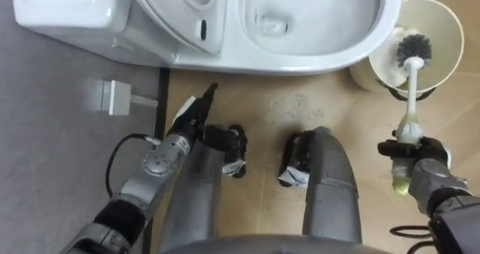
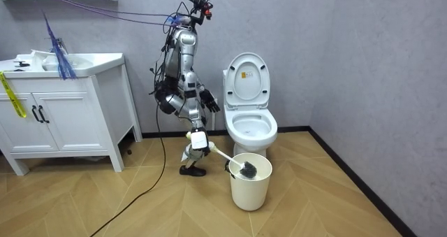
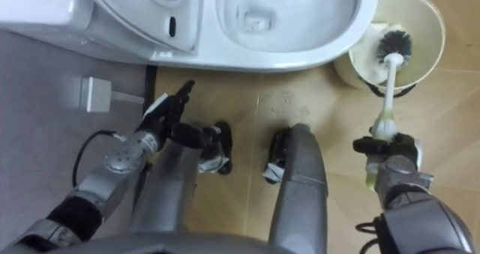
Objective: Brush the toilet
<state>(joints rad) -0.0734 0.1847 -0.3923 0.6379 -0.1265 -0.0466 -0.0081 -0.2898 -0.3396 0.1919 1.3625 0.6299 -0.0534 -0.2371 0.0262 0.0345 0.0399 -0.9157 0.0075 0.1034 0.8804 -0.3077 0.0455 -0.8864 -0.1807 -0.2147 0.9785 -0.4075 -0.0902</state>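
The white toilet (image 1: 300, 29) (image 2: 249, 118) (image 3: 285, 22) stands before me with its lid and seat raised and the bowl open. My right hand (image 1: 412, 150) (image 3: 390, 150) (image 2: 198, 140) is shut on the pale handle of the toilet brush (image 1: 410, 82) (image 3: 388, 78) (image 2: 234, 162). Its dark bristle head hangs over the rim of a cream bucket (image 1: 442, 22) (image 3: 420, 14) (image 2: 251, 181) to the right of the bowl. My left hand (image 1: 193, 112) (image 3: 161, 112) (image 2: 208, 101) hangs open at my left side, fingers straight, near the toilet's base.
A white box with a cord (image 1: 112, 97) (image 3: 94, 93) is fixed on the grey wall at left. In the room view a white sink cabinet (image 2: 63, 111) stands to the left of me, a grey wall behind the toilet.
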